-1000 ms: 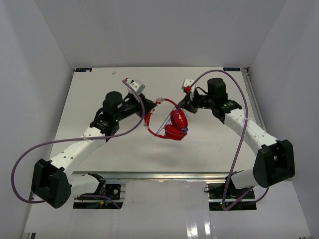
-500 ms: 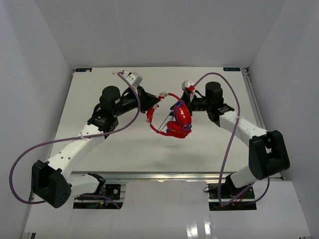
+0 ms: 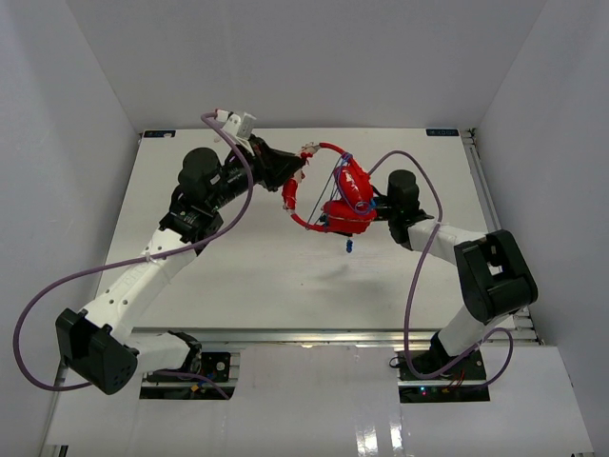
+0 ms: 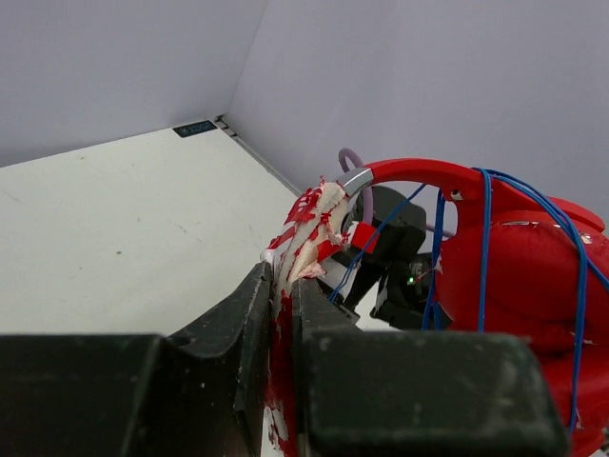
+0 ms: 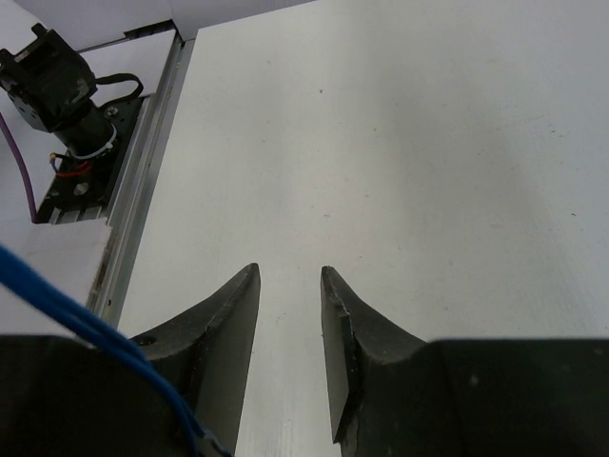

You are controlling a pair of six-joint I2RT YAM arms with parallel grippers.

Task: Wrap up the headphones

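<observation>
The red headphones (image 3: 347,195) hang in the air above the middle of the table, with the blue cord (image 3: 335,181) looped round the earcups and the blue plug (image 3: 349,246) dangling below. My left gripper (image 3: 291,179) is shut on the worn red-and-white padded end of the headband (image 4: 314,224); in the left wrist view (image 4: 283,281) the earcups (image 4: 533,276) sit to the right. My right gripper (image 3: 376,211) reaches behind and under the earcups, mostly hidden. In the right wrist view (image 5: 288,271) it is slightly open and empty, and the blue cord (image 5: 67,309) crosses its left finger.
The white table (image 3: 247,276) has walls on three sides. A metal rail (image 5: 143,171) and a black arm mount (image 5: 57,81) lie along the table's edge. Purple robot cables (image 3: 57,286) loop beside both arms.
My left gripper has lifted the headphones up and toward the back. My right gripper has moved down and left, behind and under the earcups. The blue plug now hangs free below.
</observation>
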